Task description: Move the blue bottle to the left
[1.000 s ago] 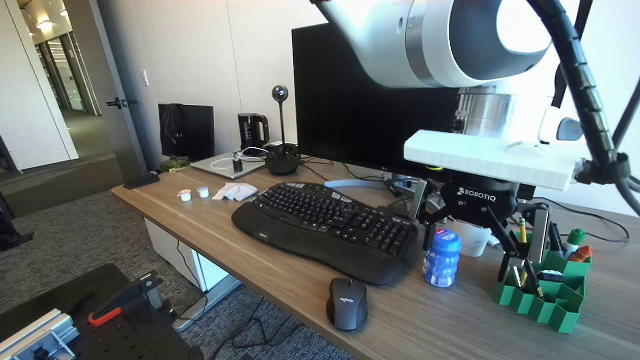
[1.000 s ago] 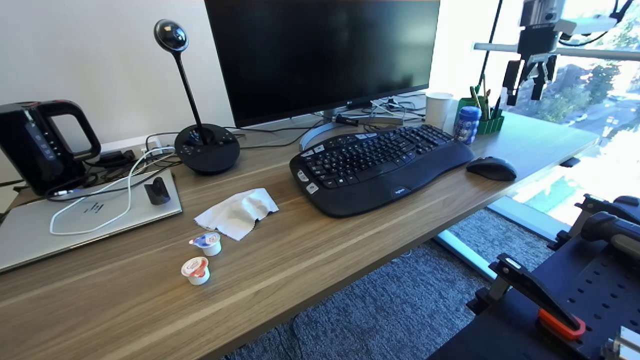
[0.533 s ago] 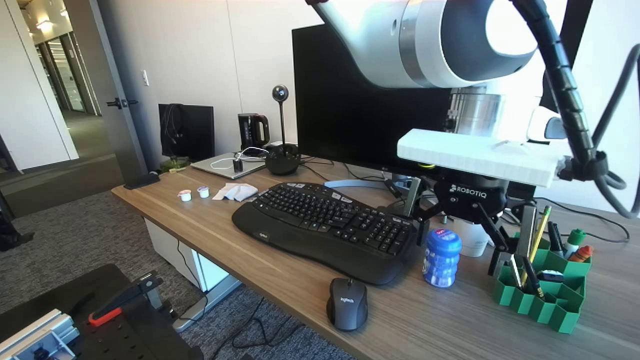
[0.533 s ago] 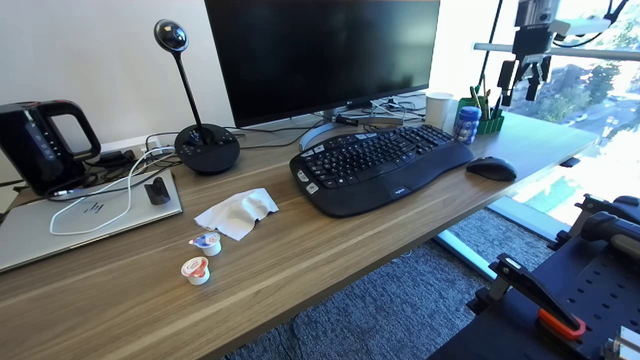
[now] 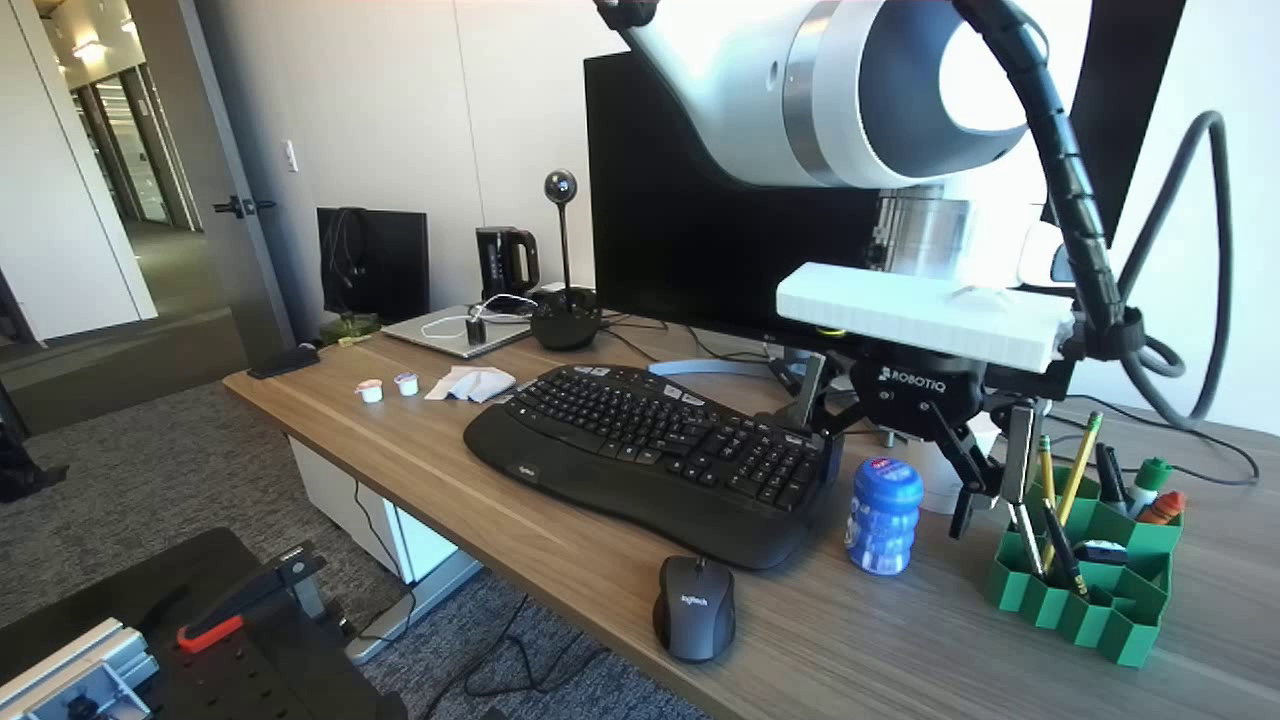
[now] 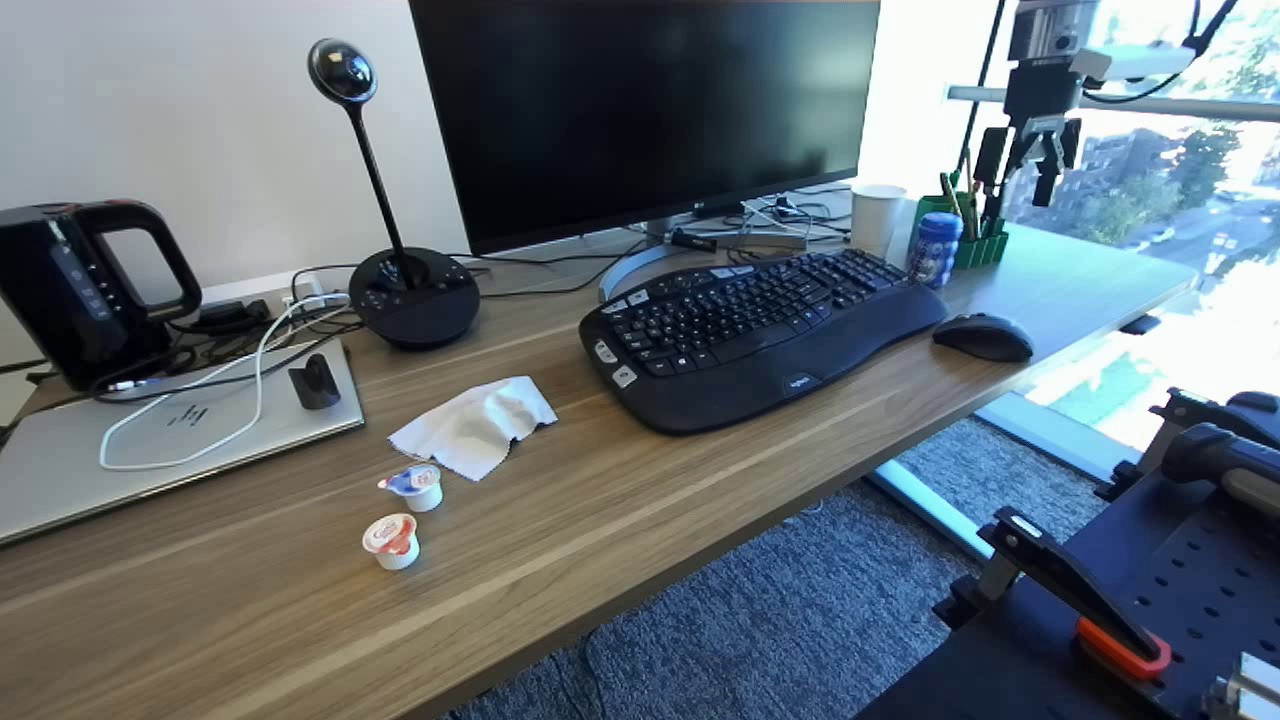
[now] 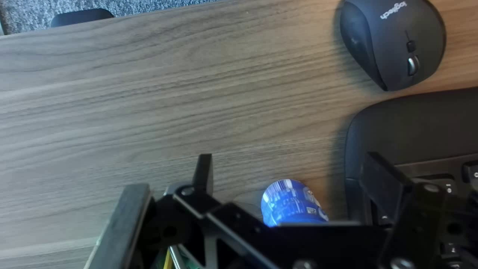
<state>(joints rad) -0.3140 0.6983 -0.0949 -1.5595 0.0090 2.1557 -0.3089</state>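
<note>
The blue bottle (image 5: 884, 520) stands upright on the desk, right of the keyboard in an exterior view. It also shows beside the green organizer in an exterior view (image 6: 936, 252). My gripper (image 5: 895, 490) is open and empty, its fingers apart, near the bottle's height in that view. In an exterior view the gripper (image 6: 1017, 196) hangs above and to the right of the bottle. In the wrist view the bottle (image 7: 290, 201) lies in the gap between the open fingers (image 7: 384, 183); its cap end is hidden behind the gripper's body. The fingers do not appear to touch it.
A white cup (image 6: 877, 222) stands behind the bottle. A green organizer with pens (image 5: 1090, 590) is to its right. The black keyboard (image 5: 660, 460) and mouse (image 5: 695, 608) are on its left. The monitor (image 6: 660, 110) stands behind. The desk edge (image 5: 560, 590) runs in front.
The arm and open gripper have moved left in both exterior views, the fingers rising slightly in the view with the near arm. The bottle and other objects have not moved.
</note>
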